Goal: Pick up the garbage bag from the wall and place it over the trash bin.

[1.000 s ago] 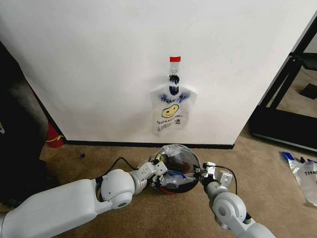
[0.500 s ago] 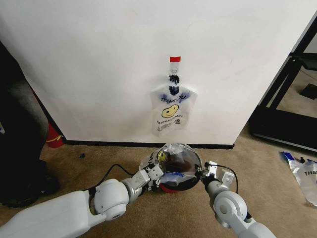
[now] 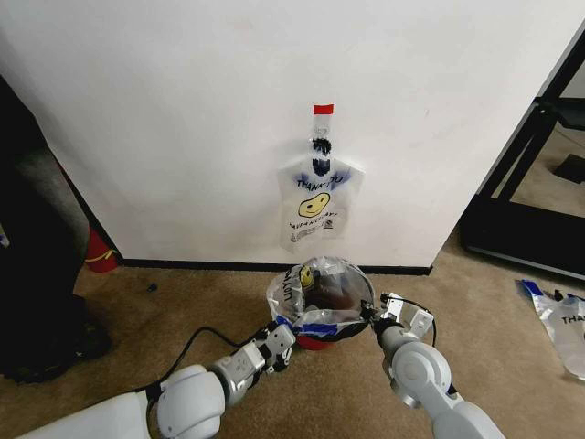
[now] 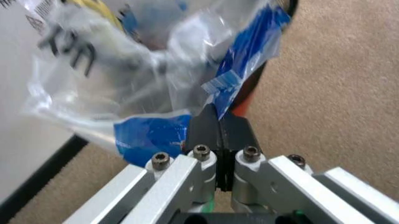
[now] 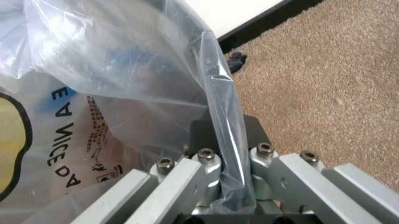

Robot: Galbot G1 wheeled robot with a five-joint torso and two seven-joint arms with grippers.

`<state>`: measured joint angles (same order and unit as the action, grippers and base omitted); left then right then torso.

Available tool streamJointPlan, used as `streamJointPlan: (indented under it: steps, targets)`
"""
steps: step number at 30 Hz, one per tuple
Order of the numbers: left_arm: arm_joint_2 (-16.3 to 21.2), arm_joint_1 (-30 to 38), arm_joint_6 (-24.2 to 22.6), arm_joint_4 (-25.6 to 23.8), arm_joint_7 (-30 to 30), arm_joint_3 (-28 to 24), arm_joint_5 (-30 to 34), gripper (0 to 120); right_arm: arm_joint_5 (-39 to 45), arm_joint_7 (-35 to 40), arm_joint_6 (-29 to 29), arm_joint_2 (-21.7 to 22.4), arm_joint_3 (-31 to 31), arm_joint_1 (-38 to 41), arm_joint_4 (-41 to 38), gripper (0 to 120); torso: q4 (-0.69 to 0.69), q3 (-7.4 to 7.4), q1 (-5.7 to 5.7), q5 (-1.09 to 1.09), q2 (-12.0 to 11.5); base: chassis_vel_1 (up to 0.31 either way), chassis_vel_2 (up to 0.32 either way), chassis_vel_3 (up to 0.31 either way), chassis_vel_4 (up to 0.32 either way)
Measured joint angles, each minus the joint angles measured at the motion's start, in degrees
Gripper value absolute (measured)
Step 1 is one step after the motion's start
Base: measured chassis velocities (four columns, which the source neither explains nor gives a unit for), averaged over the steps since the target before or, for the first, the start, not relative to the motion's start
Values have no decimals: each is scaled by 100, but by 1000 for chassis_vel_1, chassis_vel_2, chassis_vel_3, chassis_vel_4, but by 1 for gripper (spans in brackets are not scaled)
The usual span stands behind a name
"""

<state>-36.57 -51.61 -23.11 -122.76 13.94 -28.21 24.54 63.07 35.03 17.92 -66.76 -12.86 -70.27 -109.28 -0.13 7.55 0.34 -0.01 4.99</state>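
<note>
Since a second ago: left arm drawn back toward the near left, bag [image 3: 320, 291] lifted higher and spread wider over the bin [image 3: 314, 342], more film puffed up above the rim. Far left by the wall, a red cylinder [image 3: 99, 252] on the carpet [image 3: 183, 302]. Left hand [image 3: 283, 337] at the bin's near-left side, fingers [image 4: 203, 133] pressed together on a blue-edged strip of the bag. Between the two hands, the bag draped across the bin's mouth, smiley print turned up at the far-left edge, red base showing beneath. On the wall [image 3: 183, 110] straight beyond, a second bag [image 3: 316, 207] hanging from a hook under a red tape patch [image 3: 323, 109]. Right hand [image 3: 382, 314] at the bin's right side, fingers [image 5: 209, 161] clamped on a fold of clear film. Far right, a dark frame [image 3: 521, 183] and another bag [image 3: 562, 325] lying on the carpet.
</note>
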Motion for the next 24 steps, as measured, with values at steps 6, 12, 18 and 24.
streamJointPlan:
  steps: [6,12,18,24]
  targets:
    - [-203,-523,265,301,-61,48,-453,0,194,358,59,-141,-55,-11,-195,0,0,0,0,0,0,0,0,0,0]
    - [-376,-572,324,409,-71,-17,-577,0,280,560,66,-273,-75,0,-260,0,-1,0,0,1,0,0,0,0,0]
    - [-579,-489,395,624,-99,-158,-727,0,384,627,144,-337,-59,-87,-404,0,-1,0,0,1,0,0,0,0,0]
    - [-786,-510,444,881,-104,-227,-821,0,467,673,155,-433,-56,-214,-575,0,0,0,0,1,0,0,0,0,0]
